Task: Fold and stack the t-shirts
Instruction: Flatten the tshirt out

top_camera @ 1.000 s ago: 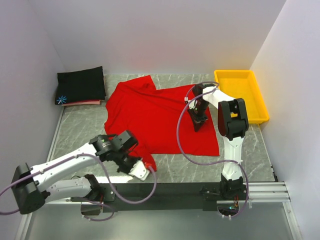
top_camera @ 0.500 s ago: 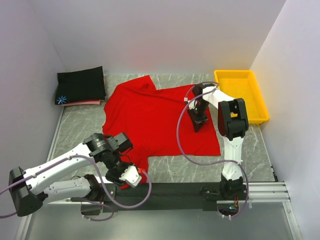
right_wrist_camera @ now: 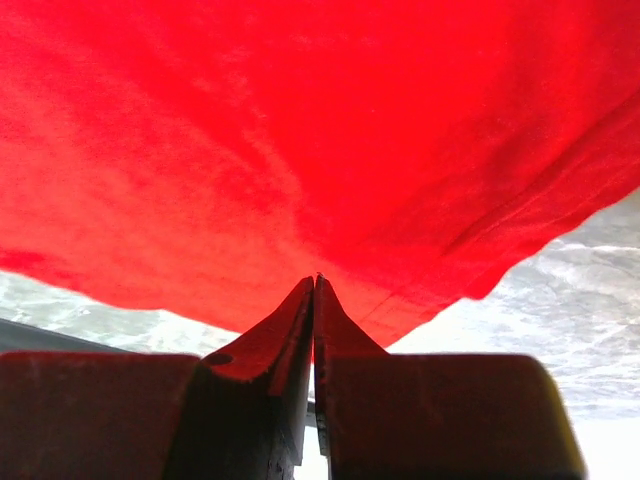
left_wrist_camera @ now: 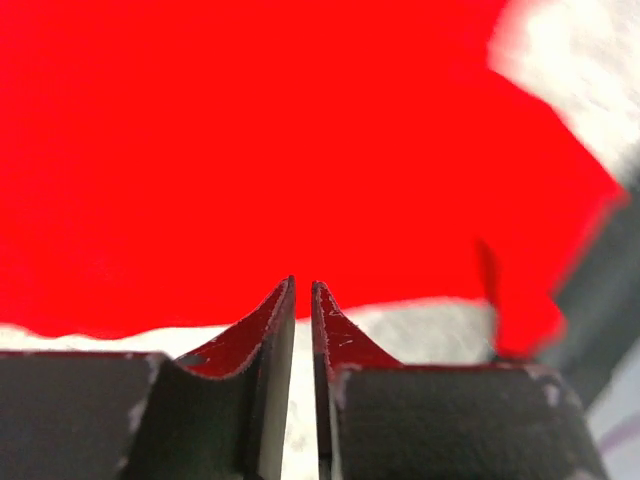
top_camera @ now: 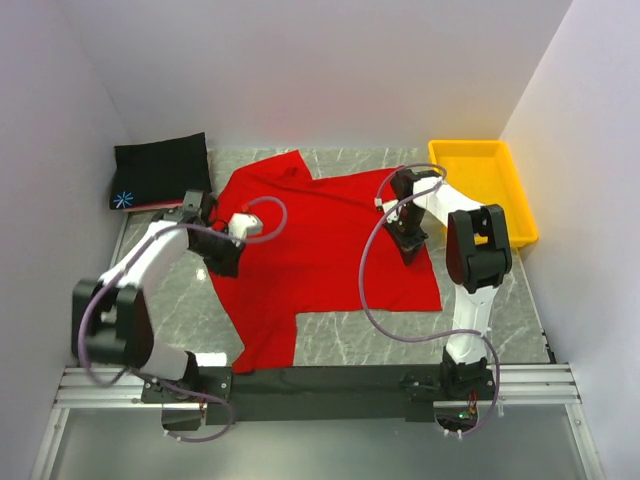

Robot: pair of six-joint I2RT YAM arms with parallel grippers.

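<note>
The red t-shirt (top_camera: 320, 225) lies spread on the table and fills the left wrist view (left_wrist_camera: 250, 130) and the right wrist view (right_wrist_camera: 300, 120). A folded black t-shirt (top_camera: 162, 168) with a starburst mark lies at the back left on a pale pink t-shirt (top_camera: 168, 206), of which only an edge shows. My left gripper (top_camera: 224, 260) (left_wrist_camera: 303, 285) is at the red shirt's left edge, its jaws almost together with only table showing between them. My right gripper (top_camera: 409, 243) (right_wrist_camera: 316, 280) is shut, its tips just above the cloth near the shirt's right hem.
A yellow tray (top_camera: 480, 147) stands at the back right, just right of the right arm. Walls close in the table on the left, back and right. Grey marble table (top_camera: 160, 275) shows left of and in front of the red shirt.
My left gripper let go of the red shirt's front left corner and swung back to the shirt's left edge. That corner now lies stretched toward the front. My right gripper shifted slightly right.
</note>
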